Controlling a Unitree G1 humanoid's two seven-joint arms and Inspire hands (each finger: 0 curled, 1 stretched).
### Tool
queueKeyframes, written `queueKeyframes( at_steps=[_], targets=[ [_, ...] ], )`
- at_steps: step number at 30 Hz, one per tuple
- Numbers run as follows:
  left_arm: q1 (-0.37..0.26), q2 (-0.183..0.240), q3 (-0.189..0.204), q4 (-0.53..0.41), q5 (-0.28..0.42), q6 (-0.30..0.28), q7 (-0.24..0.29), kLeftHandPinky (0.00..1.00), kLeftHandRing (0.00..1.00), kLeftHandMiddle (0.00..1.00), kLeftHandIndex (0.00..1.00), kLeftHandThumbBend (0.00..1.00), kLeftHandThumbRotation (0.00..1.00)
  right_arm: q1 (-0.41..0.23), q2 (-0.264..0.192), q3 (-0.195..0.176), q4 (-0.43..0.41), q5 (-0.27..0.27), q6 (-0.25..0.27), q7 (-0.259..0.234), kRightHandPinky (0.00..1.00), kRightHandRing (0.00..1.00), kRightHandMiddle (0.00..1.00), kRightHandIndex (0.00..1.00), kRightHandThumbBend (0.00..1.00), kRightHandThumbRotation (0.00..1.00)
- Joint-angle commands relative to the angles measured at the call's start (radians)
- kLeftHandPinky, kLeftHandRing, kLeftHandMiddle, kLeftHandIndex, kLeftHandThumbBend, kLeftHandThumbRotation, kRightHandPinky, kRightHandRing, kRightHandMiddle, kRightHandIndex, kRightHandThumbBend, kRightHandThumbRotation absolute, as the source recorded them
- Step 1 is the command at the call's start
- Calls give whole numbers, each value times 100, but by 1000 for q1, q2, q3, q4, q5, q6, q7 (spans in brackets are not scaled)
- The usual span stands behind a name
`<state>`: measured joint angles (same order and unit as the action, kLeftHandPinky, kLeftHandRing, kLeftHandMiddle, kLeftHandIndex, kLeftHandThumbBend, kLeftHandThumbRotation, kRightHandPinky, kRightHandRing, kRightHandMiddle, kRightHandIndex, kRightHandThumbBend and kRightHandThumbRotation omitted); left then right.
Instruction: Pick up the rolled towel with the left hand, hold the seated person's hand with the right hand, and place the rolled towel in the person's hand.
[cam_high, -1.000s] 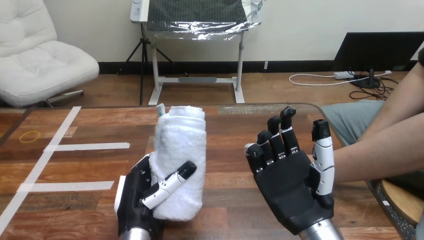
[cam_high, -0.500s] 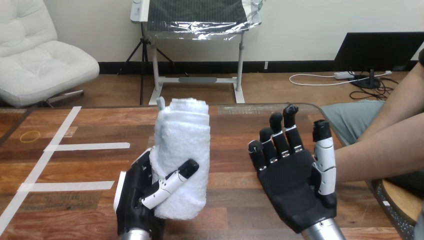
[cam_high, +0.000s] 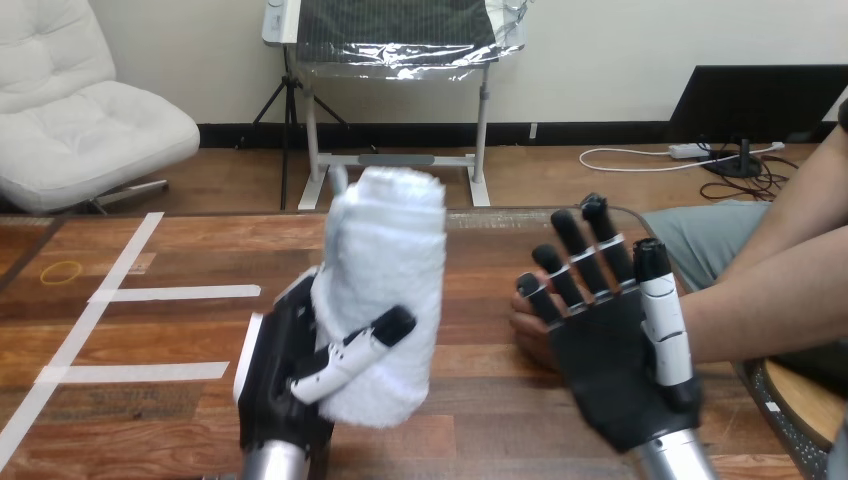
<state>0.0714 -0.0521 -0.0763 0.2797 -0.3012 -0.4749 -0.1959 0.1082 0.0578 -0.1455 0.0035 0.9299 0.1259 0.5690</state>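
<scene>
The white rolled terry towel (cam_high: 385, 270) is gripped upright by the curled fingers and thumb of the black-and-white left hand (cam_high: 290, 365), above the brown wooden table (cam_high: 180, 250). The right hand (cam_high: 610, 370) is spread open, fingers straight, just in front of the person's hand (cam_high: 528, 335), which is mostly hidden, so contact perhaps exists but cannot be confirmed. The holding step is judged to be in hand; next, a gentle closing round that hand is needed, then the towel is to be carried across.
</scene>
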Motion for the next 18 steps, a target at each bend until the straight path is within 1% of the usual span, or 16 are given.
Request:
queueKeyframes(
  at_steps=[1, 3, 4, 6, 7, 8, 10, 12, 13, 14, 15, 16, 17, 18],
  targets=[
    [-69, -68, -22, -106, 9, -54, -11, 32, 38, 43, 48, 79, 9, -86, 10, -24, -42, -105, -135, 8, 44, 62, 70, 69, 65, 23],
    [-67, -70, -25, -111, 8, -50, -8, 32, 38, 43, 48, 79, 9, -85, 10, -24, -42, -150, -174, -12, 45, 62, 71, 69, 65, 24],
    [-65, -71, -27, -114, 10, -50, -6, 32, 38, 43, 48, 79, 9, -86, 6, -25, -43, -188, -205, -25, 45, 63, 71, 70, 65, 24],
    [-63, -70, -30, -118, 12, -49, -2, 32, 38, 43, 48, 79, 9, -87, 2, -26, -41, -228, -237, -35, 47, 63, 72, 71, 66, 24],
    [-63, -70, -31, -118, 17, -54, 0, 32, 38, 43, 48, 79, 9, -88, -8, -25, -38, -293, -283, -55, 47, 63, 72, 71, 66, 24],
    [-63, -70, -32, -117, 20, -58, 2, 32, 38, 43, 48, 79, 10, -89, -14, -25, -34, -337, -314, -69, 47, 63, 72, 71, 66, 25],
    [-63, -69, -34, -116, 21, -62, 3, 32, 38, 43, 48, 79, 10, -92, -28, -26, -31, -405, -356, -94, 48, 63, 72, 71, 67, 26],
    [-62, -70, -36, -116, 19, -64, 2, 32, 38, 43, 48, 79, 10, -94, -38, -28, -31, -437, -373, -109, 49, 63, 72, 72, 68, 26],
    [-61, -70, -37, -118, 19, -64, 3, 32, 38, 43, 48, 80, 10, -96, -53, -30, -28, -490, -400, -129, 49, 63, 73, 72, 68, 26],
    [-60, -71, -38, -119, 20, -63, 5, 32, 38, 43, 48, 80, 10, -96, -63, -30, -26, -526, -420, -143, 50, 64, 73, 72, 68, 26],
    [-59, -73, -39, -120, 19, -65, 4, 32, 37, 43, 48, 80, 10, -102, -86, -34, -11, -596, -470, -159, 50, 65, 73, 73, 68, 27],
    [-58, -74, -40, -121, 17, -66, 4, 32, 37, 43, 48, 80, 10, -106, -101, -37, 0, -644, -507, -170, 53, 66, 74, 74, 66, 29],
    [-57, -75, -41, -121, 16, -67, 3, 32, 37, 43, 48, 80, 10, -108, -109, -38, 8, -670, -528, -175, 53, 67, 75, 74, 65, 30],
    [-56, -75, -42, -120, 17, -70, 3, 32, 37, 43, 48, 80, 10, -112, -128, -42, 13, -718, -548, -194, 54, 67, 75, 75, 64, 30]
  ],
)
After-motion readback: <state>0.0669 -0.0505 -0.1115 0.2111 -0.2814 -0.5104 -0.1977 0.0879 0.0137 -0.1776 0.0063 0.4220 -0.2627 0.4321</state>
